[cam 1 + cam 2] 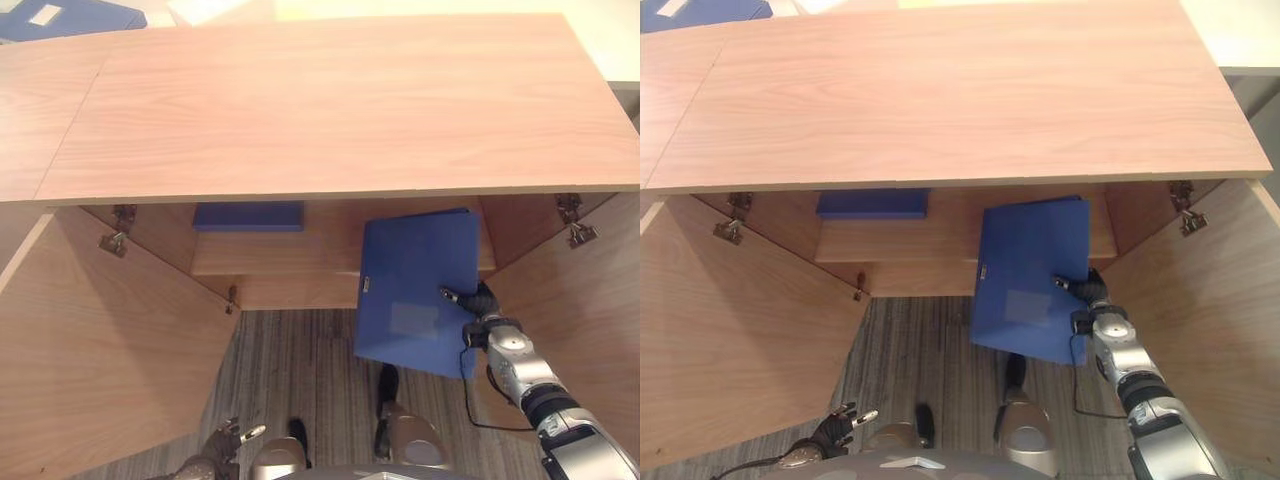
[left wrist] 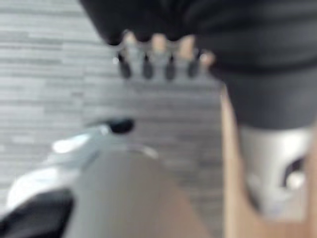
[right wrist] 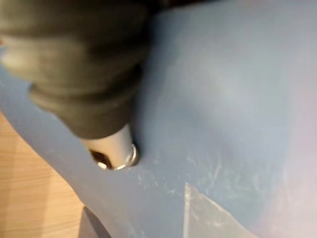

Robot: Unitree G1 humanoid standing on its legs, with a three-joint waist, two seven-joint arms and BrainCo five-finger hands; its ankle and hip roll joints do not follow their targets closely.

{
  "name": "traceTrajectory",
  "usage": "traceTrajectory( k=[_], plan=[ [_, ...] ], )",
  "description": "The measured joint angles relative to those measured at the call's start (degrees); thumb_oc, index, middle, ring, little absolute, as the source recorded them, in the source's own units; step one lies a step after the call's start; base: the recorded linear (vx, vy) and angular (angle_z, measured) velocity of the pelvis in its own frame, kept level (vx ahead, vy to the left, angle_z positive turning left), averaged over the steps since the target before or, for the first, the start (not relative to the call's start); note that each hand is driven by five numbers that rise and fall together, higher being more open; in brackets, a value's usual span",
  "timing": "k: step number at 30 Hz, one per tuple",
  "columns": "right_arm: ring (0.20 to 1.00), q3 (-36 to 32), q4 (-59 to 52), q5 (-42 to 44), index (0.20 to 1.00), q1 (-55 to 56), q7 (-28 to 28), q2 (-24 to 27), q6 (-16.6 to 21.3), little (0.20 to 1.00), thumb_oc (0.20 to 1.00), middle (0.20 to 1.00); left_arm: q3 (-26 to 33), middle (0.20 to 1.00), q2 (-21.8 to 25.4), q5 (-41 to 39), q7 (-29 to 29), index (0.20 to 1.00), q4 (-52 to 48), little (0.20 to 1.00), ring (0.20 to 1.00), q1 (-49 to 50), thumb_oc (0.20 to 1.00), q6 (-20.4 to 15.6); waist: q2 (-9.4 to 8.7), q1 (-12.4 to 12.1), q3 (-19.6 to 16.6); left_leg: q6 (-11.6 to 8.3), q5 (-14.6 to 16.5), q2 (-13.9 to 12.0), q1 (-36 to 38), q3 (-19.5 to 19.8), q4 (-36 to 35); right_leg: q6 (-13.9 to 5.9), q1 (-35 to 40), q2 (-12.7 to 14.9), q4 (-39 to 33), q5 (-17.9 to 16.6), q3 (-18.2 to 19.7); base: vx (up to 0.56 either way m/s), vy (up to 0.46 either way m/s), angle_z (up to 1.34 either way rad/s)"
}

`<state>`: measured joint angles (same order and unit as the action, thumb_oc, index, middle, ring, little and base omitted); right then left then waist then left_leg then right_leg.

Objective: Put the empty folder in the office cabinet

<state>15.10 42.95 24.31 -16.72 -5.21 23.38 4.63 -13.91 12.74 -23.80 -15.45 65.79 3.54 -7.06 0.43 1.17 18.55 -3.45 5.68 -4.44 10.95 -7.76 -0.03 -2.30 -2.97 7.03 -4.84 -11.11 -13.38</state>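
Note:
A blue folder [image 1: 415, 290] hangs tilted at the open front of the wooden office cabinet [image 1: 330, 110], its far end reaching in over the right part of the shelf. My right hand [image 1: 482, 303] is shut on the folder's right edge, thumb [image 3: 114, 148] pressed on the blue cover [image 3: 223, 99]. My left hand [image 1: 835, 430] hangs well above the floor by the left door, open and holding nothing, with its fingers [image 2: 158, 54] straight above the grey carpet.
A second blue folder [image 1: 248, 216] lies on the shelf's left side. Both cabinet doors stand wide open, left [image 1: 100, 340] and right [image 1: 580, 320]. Another blue folder [image 1: 60, 18] lies on a surface beyond the cabinet's far left corner.

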Motion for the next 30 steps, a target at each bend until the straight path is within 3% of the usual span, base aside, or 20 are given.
traceTrajectory(
  k=[7,15,22,25,27,30],
  plan=[
    [0.2,-2.9,5.2,7.3,0.2,-3.1,7.2,-5.3,-4.4,0.2,0.2,0.2,-1.5,1.0,0.0,0.0,0.3,1.0,1.6,1.0,1.0,0.0,1.0,-0.1,-0.71,-1.0,1.9,0.89,0.9,1.9,-0.8,1.2,0.6,-2.21,-4.5,3.1,8.4,3.7,0.4,0.1,-0.024,0.06],
    [0.2,-8.3,12.0,15.4,0.2,-14.2,17.0,-5.5,-6.4,0.2,0.2,0.2,-1.8,1.0,0.0,-0.2,1.3,1.0,2.1,1.0,1.0,-1.9,1.0,-0.7,-0.24,-1.9,5.3,0.7,2.3,1.0,-5.0,2.4,5.0,-0.24,-11.2,4.2,19.8,9.2,0.2,0.04,-0.067,0.06],
    [0.2,-9.0,18.1,15.6,0.2,-28.2,20.2,2.1,-7.1,0.2,0.2,0.2,-2.3,1.0,0.1,-3.1,1.3,1.0,1.6,1.0,1.0,-5.3,1.0,-1.2,0.38,-4.9,9.7,-0.08,3.4,0.6,-12.7,4.4,10.7,1.04,-16.7,5.1,23.3,10.0,-0.9,-0.01,-0.054,0.14],
    [0.2,-9.3,18.5,19.8,0.2,-29.2,21.3,3.2,-7.0,0.2,0.2,0.2,-2.4,1.0,0.2,-3.5,1.3,1.0,1.5,1.0,1.0,-5.6,1.0,-1.9,0.43,-5.2,10.8,-0.23,3.5,0.5,-14.0,5.6,11.9,1.3,-17.2,5.4,24.2,10.2,-1.1,0.07,-0.09,0.2],
    [0.2,-10.8,18.6,24.8,0.2,-29.2,24.4,3.1,-6.8,0.2,0.2,0.2,-3.1,1.0,0.1,-4.1,1.6,1.0,1.2,1.0,1.0,-6.0,1.0,-2.0,1.02,-5.3,11.5,-0.36,3.4,0.2,-14.7,7.1,12.4,1.25,-18.2,5.2,26.3,10.2,1.6,0.0,-0.057,0.36],
    [0.2,-15.5,18.7,31.0,0.2,-30.4,29.0,3.4,-3.1,0.2,0.2,0.2,-4.6,1.0,0.2,-4.5,2.5,1.0,-1.1,1.0,1.0,-6.0,1.0,-2.3,2.33,-5.6,12.8,-1.43,2.7,-0.1,-17.2,9.3,12.5,0.22,-20.6,4.2,27.8,10.8,6.4,-0.05,-0.013,0.33]
  ],
)
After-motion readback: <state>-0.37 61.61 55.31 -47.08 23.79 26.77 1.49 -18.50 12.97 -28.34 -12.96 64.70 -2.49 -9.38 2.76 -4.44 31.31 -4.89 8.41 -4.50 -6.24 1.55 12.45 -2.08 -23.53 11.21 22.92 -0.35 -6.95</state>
